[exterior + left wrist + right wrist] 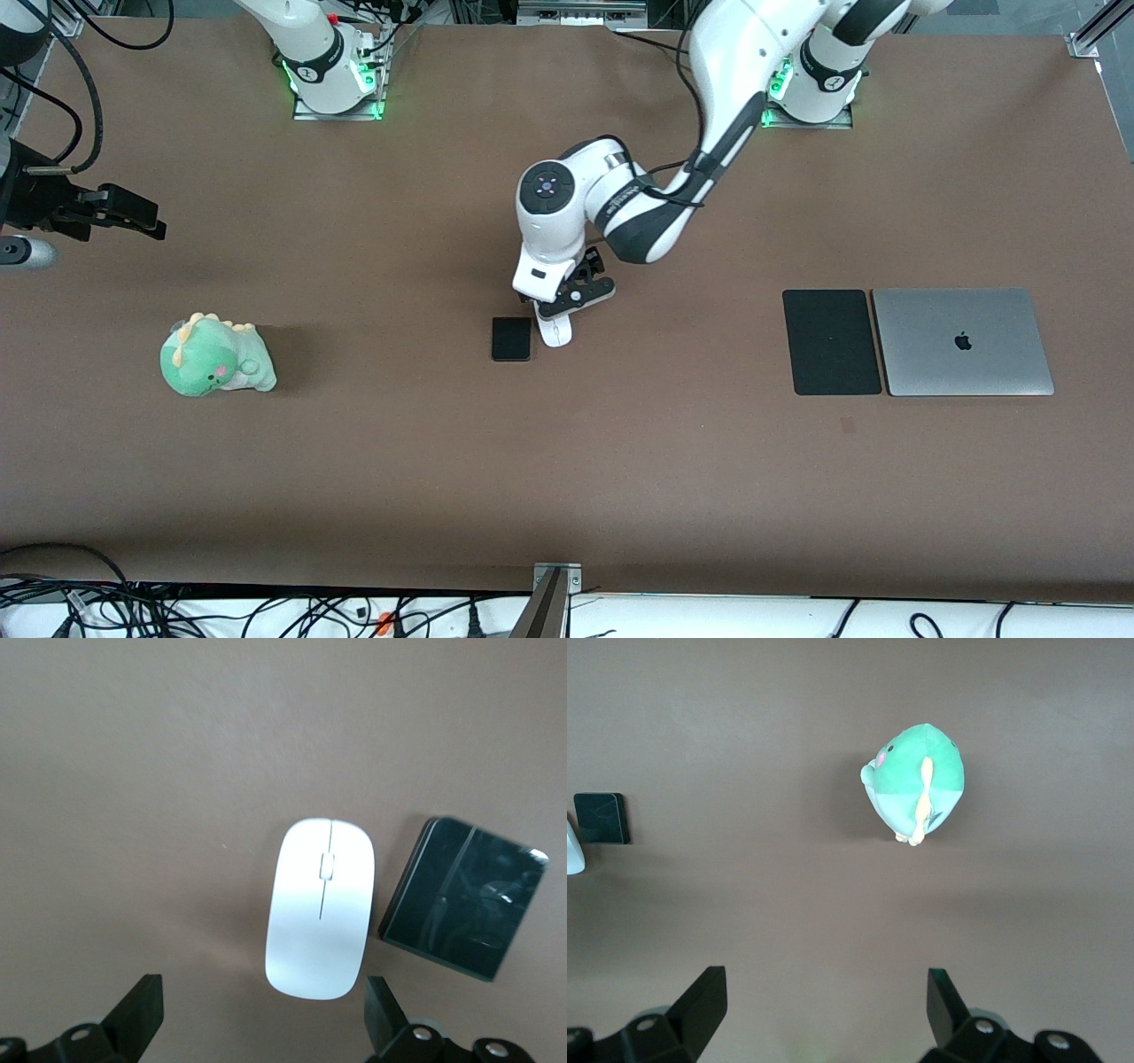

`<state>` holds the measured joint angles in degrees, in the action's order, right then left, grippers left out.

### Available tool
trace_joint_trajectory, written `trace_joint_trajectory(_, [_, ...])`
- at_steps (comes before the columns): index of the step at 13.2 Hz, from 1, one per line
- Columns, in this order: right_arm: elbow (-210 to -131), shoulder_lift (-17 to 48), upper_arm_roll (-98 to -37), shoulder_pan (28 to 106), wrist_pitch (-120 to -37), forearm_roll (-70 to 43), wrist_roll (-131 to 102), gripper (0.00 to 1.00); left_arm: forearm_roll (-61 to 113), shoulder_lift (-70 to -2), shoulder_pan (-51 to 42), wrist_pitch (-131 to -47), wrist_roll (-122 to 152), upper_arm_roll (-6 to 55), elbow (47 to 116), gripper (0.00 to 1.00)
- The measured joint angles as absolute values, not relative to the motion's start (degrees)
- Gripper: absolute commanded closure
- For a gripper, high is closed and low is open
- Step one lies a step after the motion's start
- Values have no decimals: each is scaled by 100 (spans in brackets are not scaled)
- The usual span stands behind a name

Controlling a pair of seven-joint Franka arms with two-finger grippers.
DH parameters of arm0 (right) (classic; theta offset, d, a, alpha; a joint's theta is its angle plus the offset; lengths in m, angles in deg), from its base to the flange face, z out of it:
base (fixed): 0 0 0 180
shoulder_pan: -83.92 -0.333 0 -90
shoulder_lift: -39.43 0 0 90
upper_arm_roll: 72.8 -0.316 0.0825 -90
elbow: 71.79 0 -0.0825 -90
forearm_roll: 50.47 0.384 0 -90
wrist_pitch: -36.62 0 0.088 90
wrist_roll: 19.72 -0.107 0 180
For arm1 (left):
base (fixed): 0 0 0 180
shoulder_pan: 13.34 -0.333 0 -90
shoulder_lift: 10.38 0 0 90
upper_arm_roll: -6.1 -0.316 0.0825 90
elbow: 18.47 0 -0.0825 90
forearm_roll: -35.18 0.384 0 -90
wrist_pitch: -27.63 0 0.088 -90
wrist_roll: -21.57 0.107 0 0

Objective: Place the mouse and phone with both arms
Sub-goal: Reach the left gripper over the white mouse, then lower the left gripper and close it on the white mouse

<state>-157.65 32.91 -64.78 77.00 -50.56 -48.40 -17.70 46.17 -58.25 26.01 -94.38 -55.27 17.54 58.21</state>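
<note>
The white mouse (556, 332) lies mid-table with the small black phone (512, 338) right beside it, toward the right arm's end. My left gripper (571, 301) hangs just over the mouse's end that is farther from the front camera and hides part of it. In the left wrist view the left gripper (263, 1014) is open. The mouse (321, 908) lies just ahead of its fingertips (142, 1010), not between them, and the phone (465, 896) is next to it. My right gripper (133, 217) waits, raised over the right arm's end of the table. In its own view the right gripper (827, 1005) is open and empty.
A green dinosaur plush (215, 357) sits toward the right arm's end and also shows as the plush (917, 784) in the right wrist view. A large black mouse pad (831, 341) and a shut silver laptop (963, 341) lie side by side toward the left arm's end.
</note>
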Motion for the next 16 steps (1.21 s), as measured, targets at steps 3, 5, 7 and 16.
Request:
trace_joint_trajectory(3, [-15815,3281,-6482,7699,-5056,-4840,-1770,0,4620,-6128,2683,-9778,-5524,1664,5716,0])
trace_joint_trajectory(5, [-15820,3269,-6485,7698,-5056,-4840,-1770,0,4623,-6253,2684,-9947,-5478,1657,5684,0])
trace_joint_trajectory(7, [-15821,3243,-6496,7697,-5056,-4840,-1770,0,4624,-6322,2685,-9994,-5397,1657,5665,0])
trace_joint_trajectory(16, [-15821,3214,-6514,7696,-5060,-4838,-1770,0,4628,-6449,2673,-10168,-5144,1650,5569,38])
